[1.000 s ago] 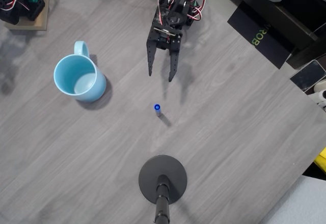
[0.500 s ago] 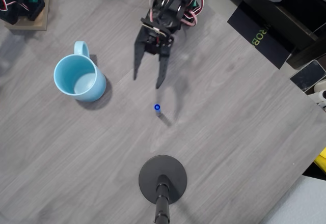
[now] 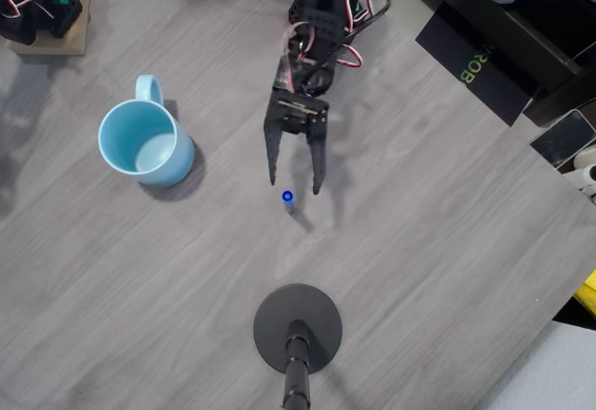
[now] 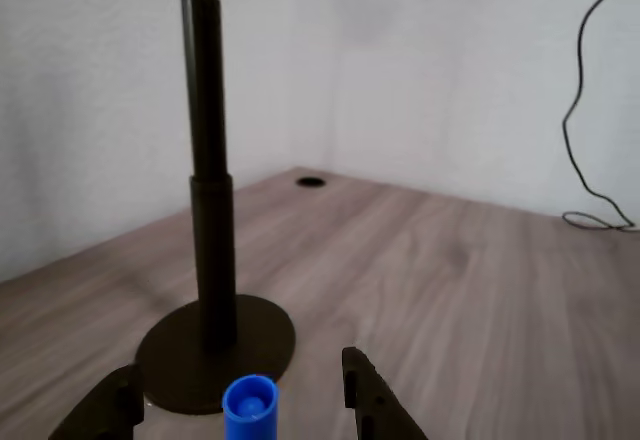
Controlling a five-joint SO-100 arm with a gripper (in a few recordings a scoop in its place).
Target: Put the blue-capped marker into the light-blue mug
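Grey table [image 3: 447,242], blue-capped marker [image 3: 288,198] seemingly between jaws

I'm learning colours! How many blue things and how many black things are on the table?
Blue: 2, the mug and the marker.
Black: 2, the gripper and the round-based stand.
Total: 4

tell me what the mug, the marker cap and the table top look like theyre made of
The light-blue mug: probably glazed ceramic, smooth with a thick rim and a soft sheen inside. The blue-capped marker: its cap looks like moulded plastic, even bright colour, slightly glossy. The table: grey wood-grain surface, matte; likely laminate, though real wood cannot be ruled out.
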